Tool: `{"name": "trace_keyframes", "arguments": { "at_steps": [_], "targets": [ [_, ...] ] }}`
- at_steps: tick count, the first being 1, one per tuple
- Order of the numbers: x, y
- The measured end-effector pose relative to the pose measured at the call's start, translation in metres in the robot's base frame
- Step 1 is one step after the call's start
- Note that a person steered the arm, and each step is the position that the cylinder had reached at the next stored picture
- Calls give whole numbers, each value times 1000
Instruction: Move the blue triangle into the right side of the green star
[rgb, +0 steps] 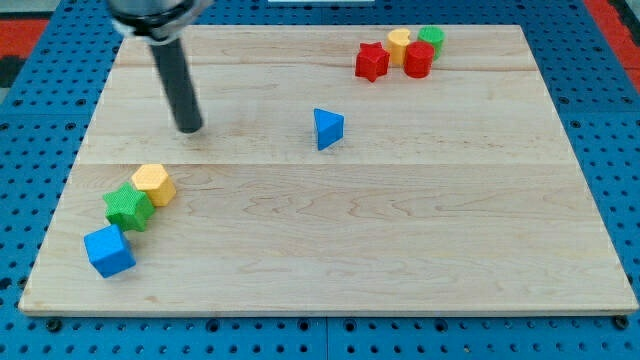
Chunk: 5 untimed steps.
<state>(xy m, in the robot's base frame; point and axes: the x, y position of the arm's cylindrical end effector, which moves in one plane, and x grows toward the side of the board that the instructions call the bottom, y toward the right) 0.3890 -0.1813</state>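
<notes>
So the rod's tip sits on the worktop toward the top-left corner, touching nothing. No gripper on this rig, just the bare rod — so there's nothing to open or close and it has hold of nothing.

The blue triangle is alone near the middle of the worktop, a bit toward the top edge. It lies straight off to the view's right of the tip, well apart, roughly level with it.

The green star is down by the left edge, squeezed between a yellow hexagon-ish block touching its upper right and a blue cube just below it toward the bottom-left corner.

Here's the catch — the triangle needs to travel left and down toward the star, but the tip is on the triangle's left, the wrong side for that push. Best guess: the arm has to swing around to the triangle's upper-right first, then shove it down-left. That yellow block sits awkwardly near the star's right side too.
</notes>
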Motion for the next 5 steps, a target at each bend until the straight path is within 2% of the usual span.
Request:
{"name": "trace_keyframes", "arguments": {
  "at_steps": [1,2,3,4,5],
  "targets": [
    [-14,-19],
    [-40,7],
    [-24,108],
    [-53,176],
    [-10,199]
  ]
}}
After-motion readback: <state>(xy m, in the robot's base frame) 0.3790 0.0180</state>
